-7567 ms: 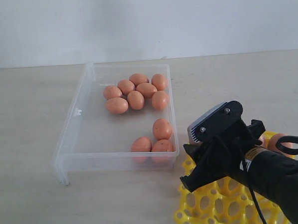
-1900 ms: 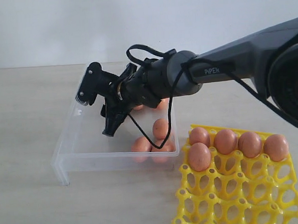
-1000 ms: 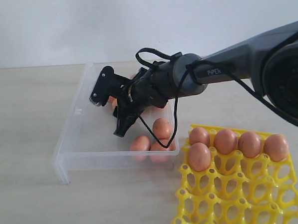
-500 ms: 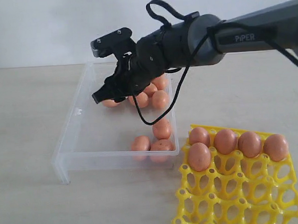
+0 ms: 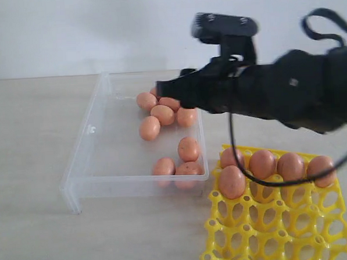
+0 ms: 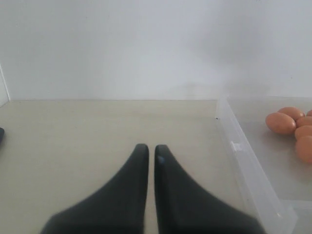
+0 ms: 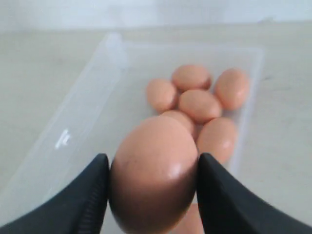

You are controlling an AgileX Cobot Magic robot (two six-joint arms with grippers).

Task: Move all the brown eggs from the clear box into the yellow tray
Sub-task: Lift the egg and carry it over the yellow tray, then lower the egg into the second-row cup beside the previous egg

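Right claw [image 7: 151,163] grips one brown egg [image 7: 154,180] above the clear box [image 5: 82,164], where nine eggs [image 5: 162,114] show. Five sit in the yellow tray [image 5: 266,238] at five o'clock. Left claw [image 6: 151,155] is closed and empty.

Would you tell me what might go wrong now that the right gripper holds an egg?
The held egg is pinched only at its sides by the right gripper; it could slip onto the loose eggs in the clear box. The dangling cable may snag the seated eggs in the yellow tray.
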